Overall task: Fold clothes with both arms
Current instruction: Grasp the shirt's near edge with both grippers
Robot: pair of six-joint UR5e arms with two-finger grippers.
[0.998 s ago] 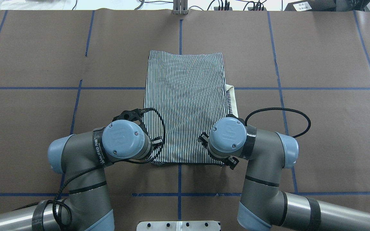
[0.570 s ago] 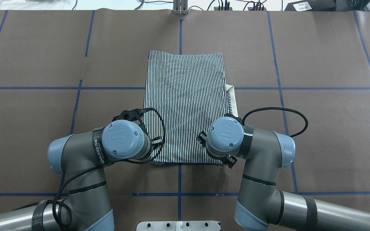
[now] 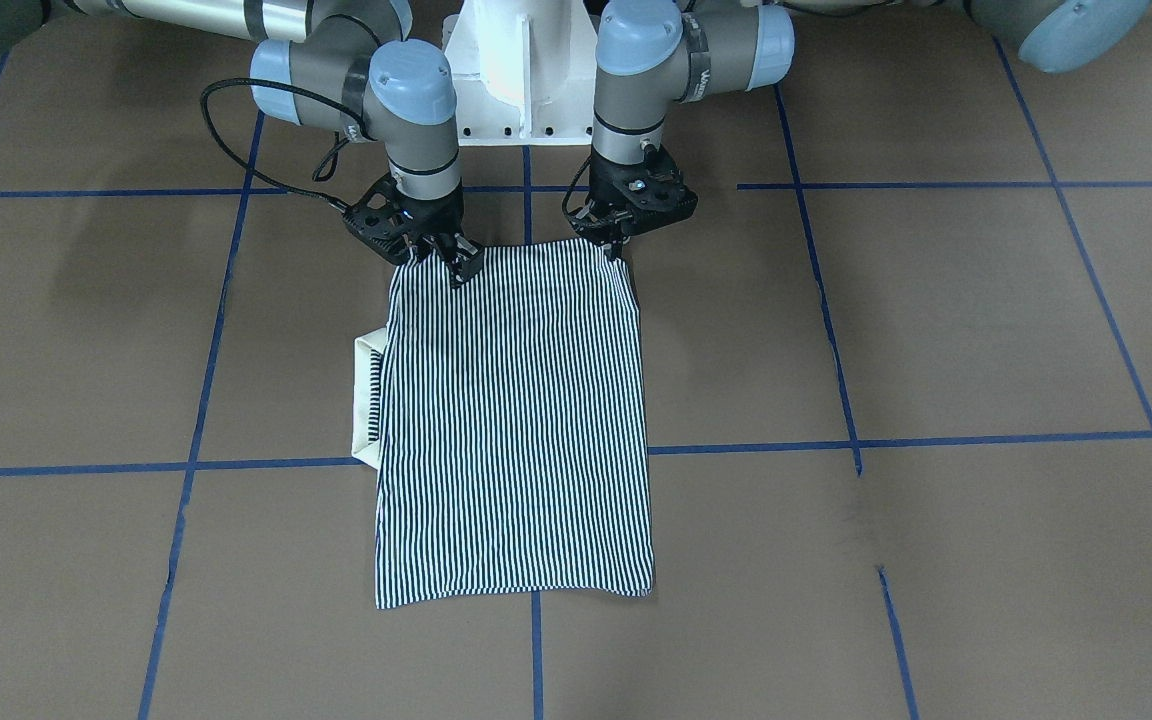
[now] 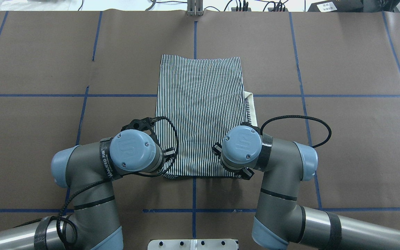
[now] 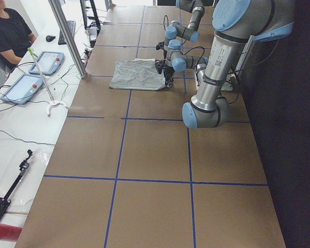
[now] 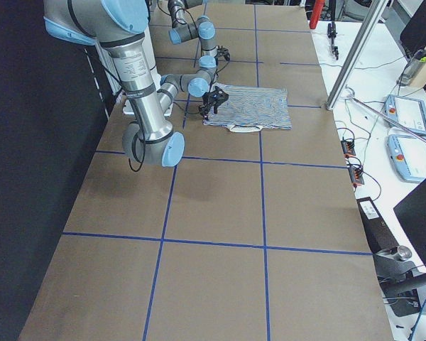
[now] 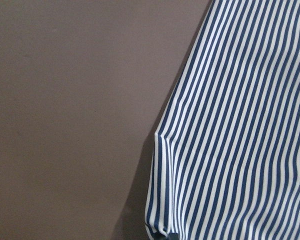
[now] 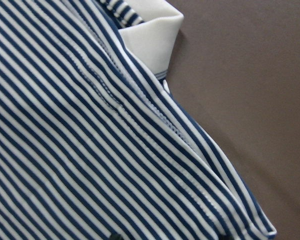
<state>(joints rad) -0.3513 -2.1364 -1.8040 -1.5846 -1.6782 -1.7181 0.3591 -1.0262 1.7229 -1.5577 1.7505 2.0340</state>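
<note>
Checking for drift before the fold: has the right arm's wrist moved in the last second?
Yes. The right arm slid slightly left over the shirt, toward the centre blue line.

open brown table (image 4: 342,139) all around folded polo shirt (image 4: 200,104), nothing blocking

A brown table (image 4: 342,139) gridded with blue tape is bearing a folded striped polo shirt (image 4: 200,114) at frame centre.
</note>
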